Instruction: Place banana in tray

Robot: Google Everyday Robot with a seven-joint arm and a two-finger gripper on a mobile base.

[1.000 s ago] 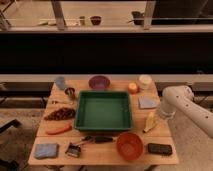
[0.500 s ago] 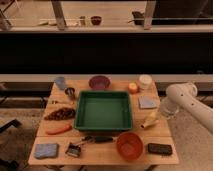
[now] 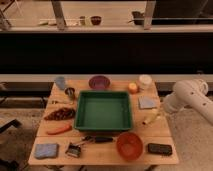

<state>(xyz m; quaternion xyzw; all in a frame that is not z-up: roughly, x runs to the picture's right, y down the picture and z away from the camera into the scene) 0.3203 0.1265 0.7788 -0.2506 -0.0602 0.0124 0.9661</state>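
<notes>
Nearest, along the front edge of the bench, an orange-red bowl is seen just in front of the right front corner of the tray. It is no part of the task and is best left alone. A little farther back, the banana is found held above the bench, just beside the tray's right wall and outside it, so the placing is judged not yet done. The gripper is held raised at the end of the white arm, right of the tray and at the banana's far end, a position read as a lift after a pick. Whether the jaws are spread or pressed together cannot be told, but the fruit is touched by them. It appears to hang from them, lifted. Farthest back, a purple bowl is set behind the tray's far rim.
</notes>
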